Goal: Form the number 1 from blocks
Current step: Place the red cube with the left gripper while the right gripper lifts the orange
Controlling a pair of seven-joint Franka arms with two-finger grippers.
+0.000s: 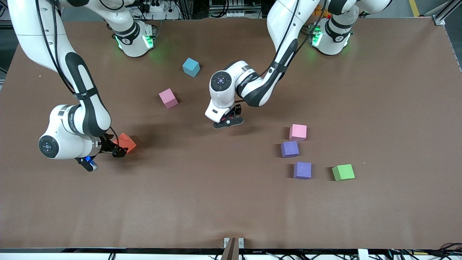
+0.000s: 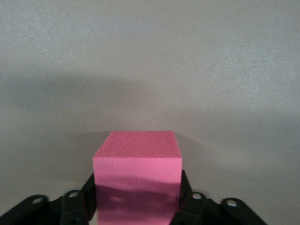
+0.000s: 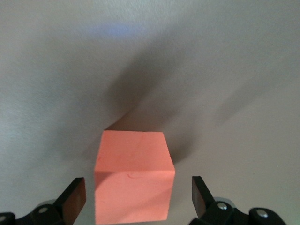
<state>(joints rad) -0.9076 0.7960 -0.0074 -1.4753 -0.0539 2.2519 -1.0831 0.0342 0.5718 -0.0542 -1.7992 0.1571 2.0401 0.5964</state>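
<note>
The brown desk [image 1: 231, 202] carries everything. The left arm reaches from its base at the desk's robot-side edge to about the desk's middle, and the left hand [image 2: 138, 206] is low there, its fingers [image 2: 187, 197] pressed against both sides of a bright pink cube [image 2: 137, 183]. From the front camera this cube is hidden under the left hand; whether it rests on the desk or is lifted cannot be told. The right arm bends down toward its own end of the desk. The right hand [image 3: 138, 199] stands wide open around the orange cube [image 1: 125, 143], a finger on each side with clear gaps, holding nothing; the orange cube sits on the desk.

Toward the left arm's end lie a light pink cube [image 1: 298, 132], then nearer the front camera and almost touching it a purple cube [image 1: 290, 149], then nearer again, a little apart, a second purple cube [image 1: 302, 170]. The green cube [image 1: 343, 172] sits beside that last one, closer to the left arm's end. Another pink cube [image 1: 168, 98] lies between the two arms' bases and the desk's middle, with the light blue cube [image 1: 191, 67] farther from the front camera, near the robot-side edge.
</note>
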